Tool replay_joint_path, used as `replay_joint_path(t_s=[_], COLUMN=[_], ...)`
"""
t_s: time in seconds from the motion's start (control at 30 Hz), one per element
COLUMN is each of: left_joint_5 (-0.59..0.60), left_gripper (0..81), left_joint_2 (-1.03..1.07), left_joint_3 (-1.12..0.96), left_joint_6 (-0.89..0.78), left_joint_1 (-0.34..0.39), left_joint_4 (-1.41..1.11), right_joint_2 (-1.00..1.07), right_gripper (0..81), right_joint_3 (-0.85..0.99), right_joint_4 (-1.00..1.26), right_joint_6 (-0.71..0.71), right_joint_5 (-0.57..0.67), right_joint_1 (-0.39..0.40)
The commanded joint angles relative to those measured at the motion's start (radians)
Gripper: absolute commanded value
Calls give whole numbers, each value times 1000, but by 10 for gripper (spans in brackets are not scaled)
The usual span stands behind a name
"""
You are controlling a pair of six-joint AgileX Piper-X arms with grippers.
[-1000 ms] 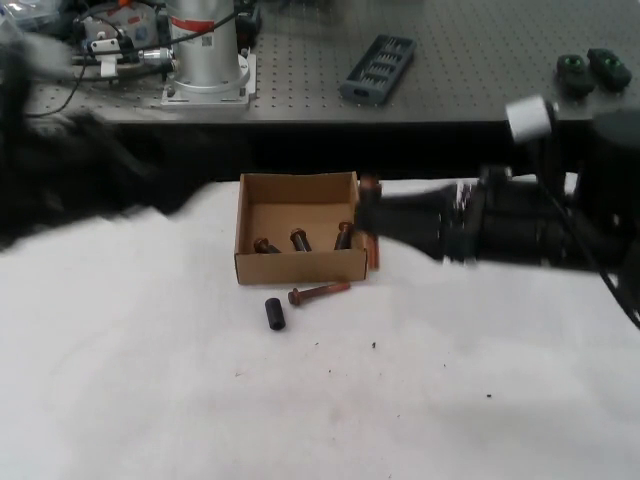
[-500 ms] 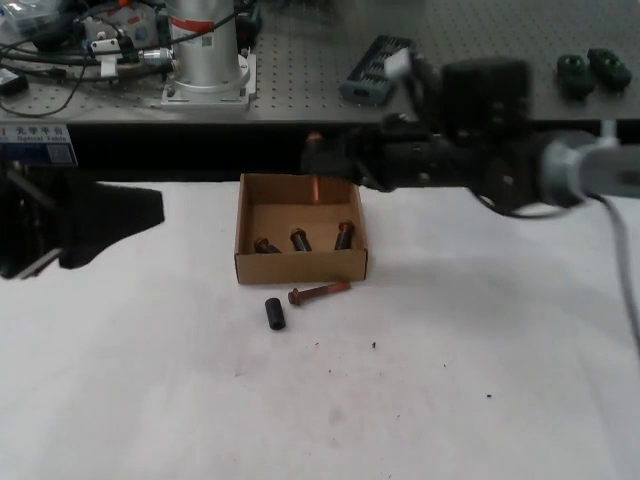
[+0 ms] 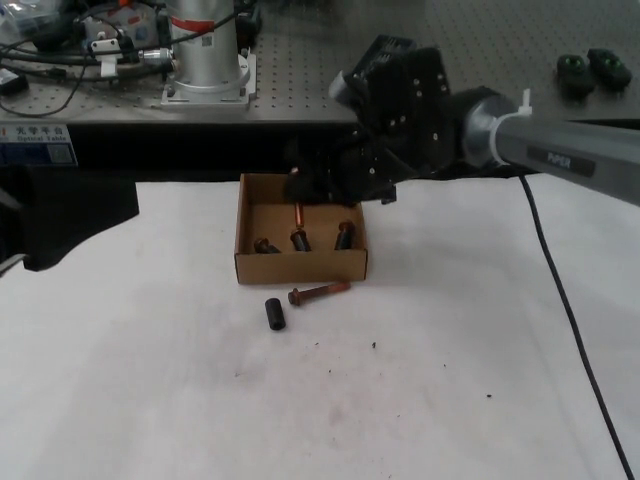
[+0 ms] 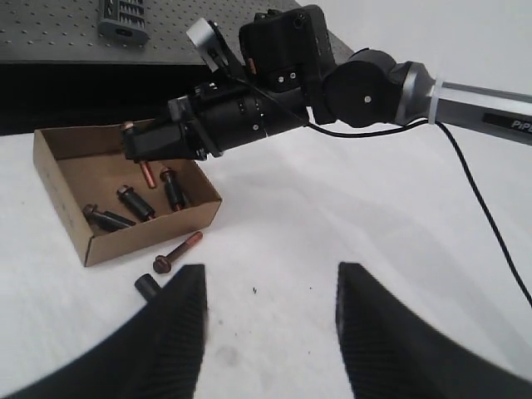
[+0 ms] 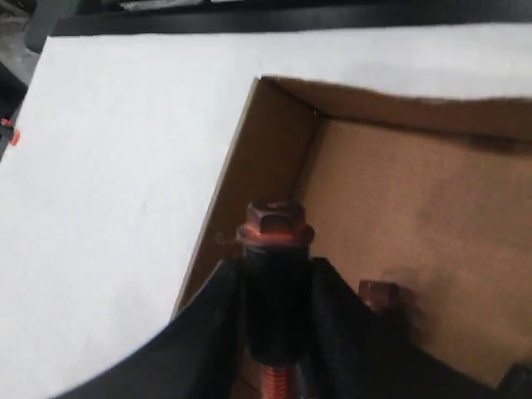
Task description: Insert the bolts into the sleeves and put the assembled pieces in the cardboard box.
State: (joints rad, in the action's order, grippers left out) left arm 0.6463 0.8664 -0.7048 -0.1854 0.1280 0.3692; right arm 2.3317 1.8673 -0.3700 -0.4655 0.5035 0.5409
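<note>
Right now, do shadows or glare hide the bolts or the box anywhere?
High view: even light, only faint shadows beside the loose bolt and sleeve. Left wrist view: no glare on the cardboard box; the white cloth around it is bright. Right wrist view: the box's side wall lies in shade behind the assembled piece in the right end effector.
</note>
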Motion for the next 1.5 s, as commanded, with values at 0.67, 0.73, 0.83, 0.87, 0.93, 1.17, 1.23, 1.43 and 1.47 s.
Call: replay_joint_path(t_s=[0.67,0.73,0.83,0.87,0.93,1.17,1.23,1.43,1.47], left_joint_5=[10,10,-4,-11,-14,-107,-164,-333,-340], left_gripper=[356,356,356,356,356,356,356,356,356], left_joint_2=[-37,-37,-37,-37,-37,-37,-37,-57,-65], left_joint_3=[-3,-3,-3,-3,-3,-3,-3,-3,-3], left_joint_6=[85,122,147,147,147,157,235,374,374], left_joint_1=[-3,-3,-3,-3,-3,-3,-3,-3,-3], left_joint_4=[-3,-3,-3,-3,-3,116,205,344,350], right_joint_2=[-211,-211,-211,-211,-211,-203,-189,-149,-145], right_gripper=[379,379,379,379,379,379,367,358,358], right_joint_3=[25,21,18,18,18,18,18,18,18], right_joint_4=[-572,-593,-628,-637,-646,-633,-601,-522,-534], right_joint_6=[737,785,877,930,1036,1220,1274,1418,1425], right_joint_5=[-241,-248,-261,-281,-316,-404,-443,-472,-472], right_joint_1=[44,63,99,112,133,169,171,171,174])
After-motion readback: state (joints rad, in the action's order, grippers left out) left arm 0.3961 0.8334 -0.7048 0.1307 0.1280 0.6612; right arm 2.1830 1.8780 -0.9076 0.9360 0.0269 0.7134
